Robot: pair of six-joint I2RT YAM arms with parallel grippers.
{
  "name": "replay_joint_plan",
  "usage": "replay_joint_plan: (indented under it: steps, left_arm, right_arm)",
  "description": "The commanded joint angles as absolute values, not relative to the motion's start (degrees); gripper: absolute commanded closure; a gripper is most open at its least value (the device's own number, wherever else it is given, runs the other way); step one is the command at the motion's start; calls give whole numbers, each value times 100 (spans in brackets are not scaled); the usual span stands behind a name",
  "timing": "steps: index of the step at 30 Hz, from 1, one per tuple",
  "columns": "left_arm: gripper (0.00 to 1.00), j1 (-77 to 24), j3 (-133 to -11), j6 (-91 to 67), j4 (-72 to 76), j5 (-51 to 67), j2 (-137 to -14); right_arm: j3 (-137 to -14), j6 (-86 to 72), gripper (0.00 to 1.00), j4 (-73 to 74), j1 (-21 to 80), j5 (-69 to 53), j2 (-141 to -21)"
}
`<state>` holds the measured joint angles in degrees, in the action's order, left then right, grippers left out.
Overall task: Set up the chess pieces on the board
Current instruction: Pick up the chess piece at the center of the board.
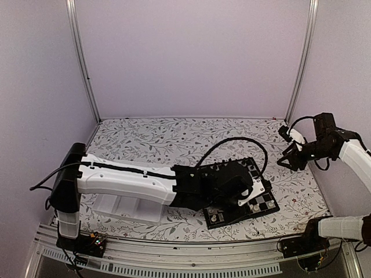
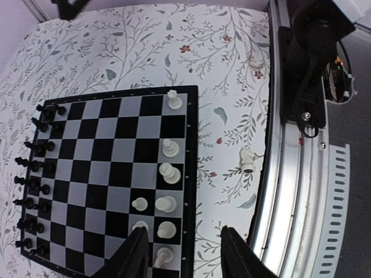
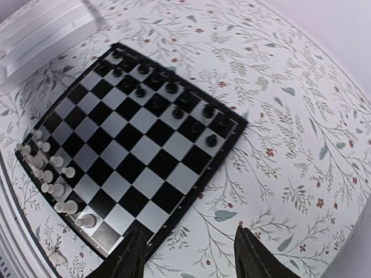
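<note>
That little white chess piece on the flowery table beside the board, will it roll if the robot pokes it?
Probably a bit. The white piece seems to lie on its side, and its round body would likely roll in a curve. It looks tiny, so it is probably light and easy to knock away. It is also narrow, so it may slip when pinched.

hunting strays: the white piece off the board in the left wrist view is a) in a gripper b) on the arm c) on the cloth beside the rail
c: the white piece lies on the cloth between the board and the rail, untouched.
</note>
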<state>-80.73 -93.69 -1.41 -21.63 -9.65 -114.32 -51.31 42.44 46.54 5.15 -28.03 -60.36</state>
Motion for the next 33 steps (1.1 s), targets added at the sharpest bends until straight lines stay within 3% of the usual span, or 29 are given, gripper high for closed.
replay_joint_plan:
  steps: [1,12,33]
  left_arm:
    - [55,-8299,-10147,57,-2869,-449,-12129]
    - [55,-8552,-12248,17,-3630,-194,-13874]
    - [57,-8465,-12871,-210,-3858,-160,-14706]
  right_arm:
    - [-5578,3778,45,4497,-586,-3609,-6326]
    - [-5074,2936,44,3615,-947,-4224,-6426]
    - [-4869,2733,44,3327,-948,-4300,-6234]
